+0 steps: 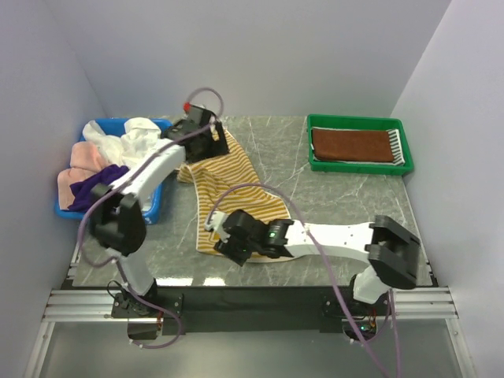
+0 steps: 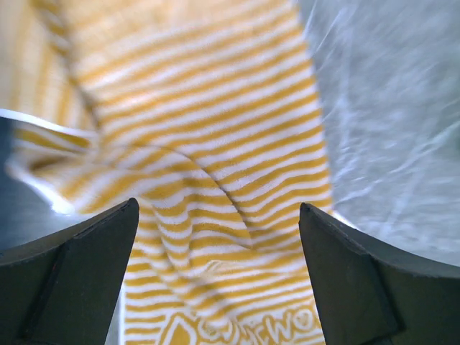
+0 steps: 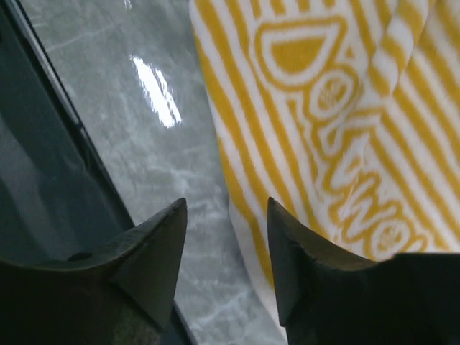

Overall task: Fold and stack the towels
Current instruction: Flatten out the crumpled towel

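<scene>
Right gripper (image 3: 226,207) part open at yellow-striped towel (image 3: 345,108) edge, left gripper (image 2: 219,210) wide open above it, both empty

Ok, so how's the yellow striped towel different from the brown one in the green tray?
The yellow striped towel lies rumpled and stretched out on the table; the brown towel lies folded flat in the green tray. The yellow one carries white stripes and lettering; the brown one looks plain. The left gripper and right gripper, both open, are at the yellow towel's ends; neither is near the brown one. Both are cloth towels.
</scene>
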You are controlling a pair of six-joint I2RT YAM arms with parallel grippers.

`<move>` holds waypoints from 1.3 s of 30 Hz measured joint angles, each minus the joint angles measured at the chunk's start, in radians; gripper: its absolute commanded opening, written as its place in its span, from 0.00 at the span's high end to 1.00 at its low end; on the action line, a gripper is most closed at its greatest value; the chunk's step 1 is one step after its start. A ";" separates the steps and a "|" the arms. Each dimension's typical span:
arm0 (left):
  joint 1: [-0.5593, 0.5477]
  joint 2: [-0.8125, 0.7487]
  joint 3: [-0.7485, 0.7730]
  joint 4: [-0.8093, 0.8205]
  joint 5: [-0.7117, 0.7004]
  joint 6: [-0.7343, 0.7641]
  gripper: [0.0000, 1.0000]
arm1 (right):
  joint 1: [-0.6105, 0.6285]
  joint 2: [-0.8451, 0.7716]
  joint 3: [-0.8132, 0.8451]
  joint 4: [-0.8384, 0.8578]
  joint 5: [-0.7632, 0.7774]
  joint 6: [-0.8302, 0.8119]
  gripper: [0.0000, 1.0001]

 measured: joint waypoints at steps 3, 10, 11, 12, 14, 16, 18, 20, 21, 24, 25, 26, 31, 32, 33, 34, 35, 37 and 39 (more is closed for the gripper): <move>0.056 -0.151 -0.017 0.005 0.000 0.021 0.01 | 0.043 0.093 0.085 -0.003 0.047 -0.059 0.39; 0.187 -0.515 -0.233 0.084 -0.104 0.075 0.01 | 0.105 0.275 0.224 -0.027 0.097 -0.158 0.48; 0.194 -0.544 -0.272 0.093 -0.114 0.079 0.01 | 0.109 0.292 0.235 -0.031 0.101 -0.167 0.50; 0.200 -0.565 -0.312 0.106 -0.129 0.080 0.01 | 0.112 0.308 0.246 -0.036 0.107 -0.174 0.50; 0.212 -0.584 -0.378 0.119 -0.160 0.081 0.01 | 0.121 0.333 0.260 -0.042 0.122 -0.186 0.51; 0.226 -0.583 -0.419 0.118 -0.175 0.082 0.01 | 0.124 0.353 0.269 -0.046 0.145 -0.199 0.52; 0.240 -0.582 -0.442 0.117 -0.196 0.088 0.00 | 0.127 0.374 0.278 -0.047 0.164 -0.207 0.55; 0.251 -0.582 -0.444 0.121 -0.212 0.095 0.01 | 0.130 0.395 0.286 -0.048 0.190 -0.219 0.58; 0.259 -0.584 -0.444 0.126 -0.219 0.097 0.01 | 0.130 0.404 0.288 -0.048 0.201 -0.224 0.62; 0.275 -0.589 -0.445 0.139 -0.222 0.097 0.01 | 0.134 0.418 0.298 -0.047 0.222 -0.240 0.86; 0.280 -0.591 -0.445 0.142 -0.222 0.098 0.01 | 0.135 0.421 0.302 -0.047 0.225 -0.243 0.92; 0.283 -0.591 -0.445 0.143 -0.221 0.098 0.01 | 0.136 0.423 0.304 -0.047 0.226 -0.245 1.00; 0.294 -0.594 -0.447 0.152 -0.219 0.098 0.01 | 0.126 0.404 0.303 -0.082 0.174 -0.251 1.00; 0.295 -0.595 -0.448 0.153 -0.218 0.098 0.01 | 0.121 0.386 0.303 -0.099 0.149 -0.251 1.00; 0.296 -0.596 -0.449 0.157 -0.217 0.098 0.01 | 0.109 0.354 0.302 -0.120 0.098 -0.250 1.00; 0.298 -0.597 -0.449 0.158 -0.214 0.098 0.00 | 0.091 0.315 0.301 -0.141 0.046 -0.247 1.00; 0.300 -0.597 -0.449 0.159 -0.210 0.098 0.01 | 0.066 0.267 0.301 -0.152 -0.011 -0.242 1.00; 0.306 -0.597 -0.449 0.163 -0.201 0.098 0.01 | -0.004 0.171 0.301 -0.154 -0.134 -0.227 0.99; 0.312 -0.597 -0.452 0.167 -0.195 0.098 0.01 | -0.062 0.108 0.305 -0.158 -0.237 -0.221 0.90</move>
